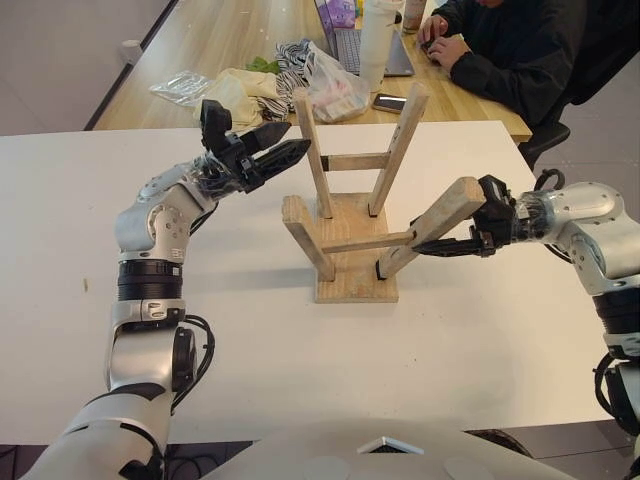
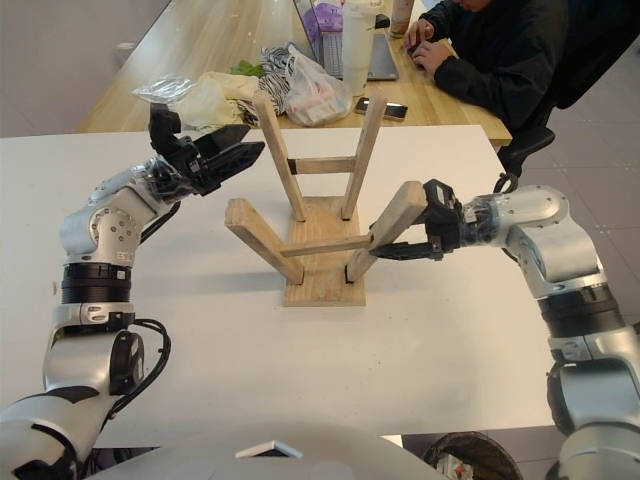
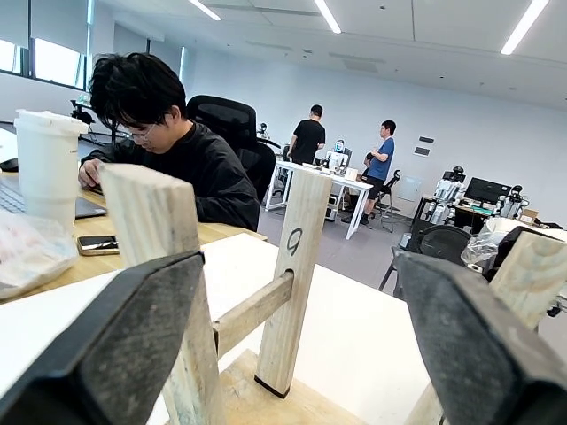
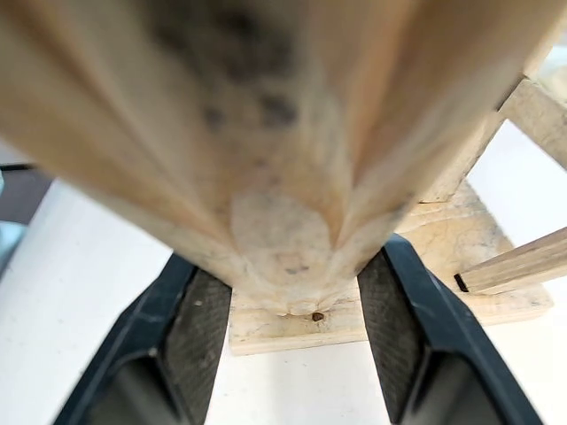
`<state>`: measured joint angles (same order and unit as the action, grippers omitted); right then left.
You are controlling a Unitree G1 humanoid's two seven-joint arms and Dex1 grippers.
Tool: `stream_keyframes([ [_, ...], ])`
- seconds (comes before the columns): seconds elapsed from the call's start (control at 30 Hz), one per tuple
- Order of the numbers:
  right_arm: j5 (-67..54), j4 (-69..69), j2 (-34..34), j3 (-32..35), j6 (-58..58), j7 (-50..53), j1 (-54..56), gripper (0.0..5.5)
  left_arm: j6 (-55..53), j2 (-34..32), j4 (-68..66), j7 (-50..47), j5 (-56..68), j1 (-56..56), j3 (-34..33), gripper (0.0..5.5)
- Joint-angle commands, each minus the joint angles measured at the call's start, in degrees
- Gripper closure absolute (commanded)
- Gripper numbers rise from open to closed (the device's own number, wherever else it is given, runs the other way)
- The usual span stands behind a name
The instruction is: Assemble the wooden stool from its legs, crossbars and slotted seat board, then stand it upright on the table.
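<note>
Pale wooden stool (image 1: pixel 355 290) was inverted | right tool (image 1: pixel 448 234) was clamped on its tilted square leg (image 1: pixel 400 256), seating judged | left tool (image 1: pixel 298 137) was spread wide | flip needed next

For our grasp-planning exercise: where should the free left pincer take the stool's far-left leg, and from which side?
Probably grip the far-left leg above its crossbar, coming from the robot's left: that upper stretch stands bare, and the open left pincer faces it.

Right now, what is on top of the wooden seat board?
Four pale wooden legs, joined by two thin crossbars; the right tool grips one. Leg ends hide the joints.
</note>
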<state>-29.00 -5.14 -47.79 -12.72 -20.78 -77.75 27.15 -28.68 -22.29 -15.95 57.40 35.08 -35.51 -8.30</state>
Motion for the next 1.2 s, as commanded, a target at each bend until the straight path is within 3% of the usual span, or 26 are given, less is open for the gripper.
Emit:
stream_keyframes([
  [0.03, 0.89, 1.28, 0.41, -3.40, -10.36, 0.78, -3.05, 3.50, -1.38, -1.32, 4.61, -1.59, 1.24, -0.93, -1.42, 1.55],
  [0.27, 4.63, 10.26, 1.35, -6.48, -14.27, 8.67, -4.88, 3.50, -3.79, -4.73, 19.68, -9.51, -4.02, -7.56, 3.32, 1.55],
  [0.4, 9.30, 12.96, 2.86, -11.23, -16.25, 15.92, -5.42, 3.50, -7.21, -8.42, 33.19, -8.97, -3.87, -9.74, 7.58, 1.55],
  [0.57, 12.42, 10.81, 5.24, -14.23, -18.64, 24.31, -5.57, 3.50, -7.09, -15.62, 44.62, -9.57, -15.54, -5.21, 20.39, 1.55],
  [0.77, 9.89, 8.74, 9.04, -13.51, -19.85, 29.66, -5.13, 3.50, -2.36, -20.02, 43.87, -18.05, -38.75, 2.30, 33.41, 1.55],
  [0.93, 8.71, 8.30, 9.59, -13.45, -20.20, 30.47, -4.65, 3.50, 3.43, -20.70, 37.48, -22.13, -53.20, 5.11, 39.46, 1.55],
  [1.07, 9.05, 6.46, 10.66, -14.40, -20.71, 29.91, -1.83, 3.50, 6.26, -18.90, 33.69, -22.15, -58.39, 10.15, 43.80, 1.55],
  [1.2, 12.33, 0.80, 12.86, -19.36, -21.62, 28.21, 3.72, 3.50, 7.05, -16.69, 32.96, -21.02, -59.58, 14.20, 44.65, 1.55],
])
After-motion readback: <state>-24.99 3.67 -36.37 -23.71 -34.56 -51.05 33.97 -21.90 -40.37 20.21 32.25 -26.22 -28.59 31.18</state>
